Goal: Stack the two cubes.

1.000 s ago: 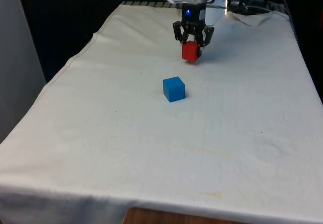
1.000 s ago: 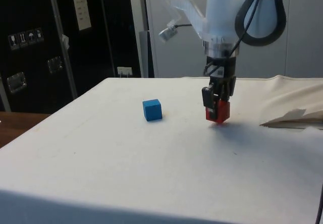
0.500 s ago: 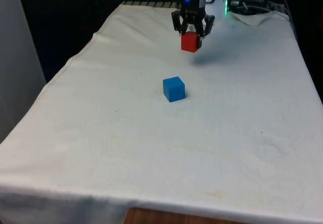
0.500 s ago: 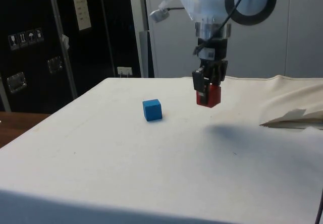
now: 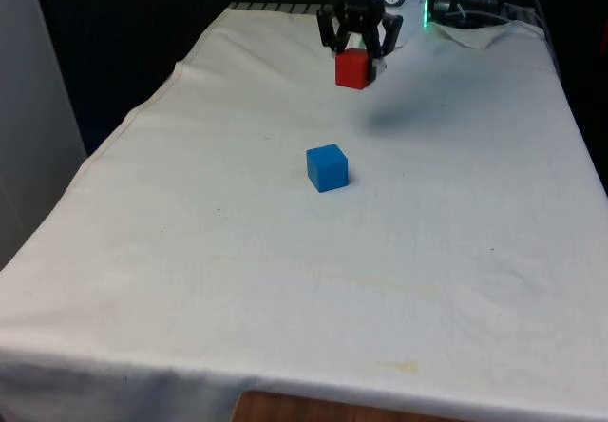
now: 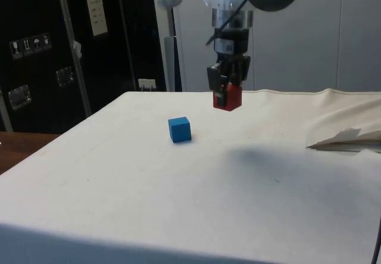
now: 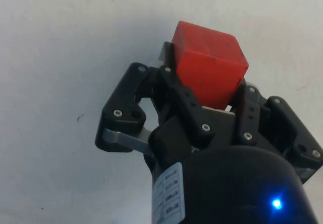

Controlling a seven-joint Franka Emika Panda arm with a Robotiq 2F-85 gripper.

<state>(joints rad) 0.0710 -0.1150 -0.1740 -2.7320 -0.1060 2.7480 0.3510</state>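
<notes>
My gripper (image 5: 355,64) (image 6: 228,100) (image 7: 204,95) is shut on a red cube (image 5: 351,68) (image 6: 228,97) (image 7: 209,68) and holds it well above the white cloth. A blue cube (image 5: 327,167) (image 6: 179,129) rests on the cloth near the table's middle. The red cube hangs farther back than the blue cube and slightly towards the front view's right of it. In the side view the red cube is up and to the right of the blue one.
Crumpled white cloth and cables (image 5: 473,23) lie at the far right corner in the front view. A raised fold of cloth (image 6: 345,138) shows at the side view's right. The table's edges (image 5: 123,127) drop off on both sides.
The gripper has risen with the red cube off the cloth and has drifted towards the blue cube's side. The blue cube has not moved.
</notes>
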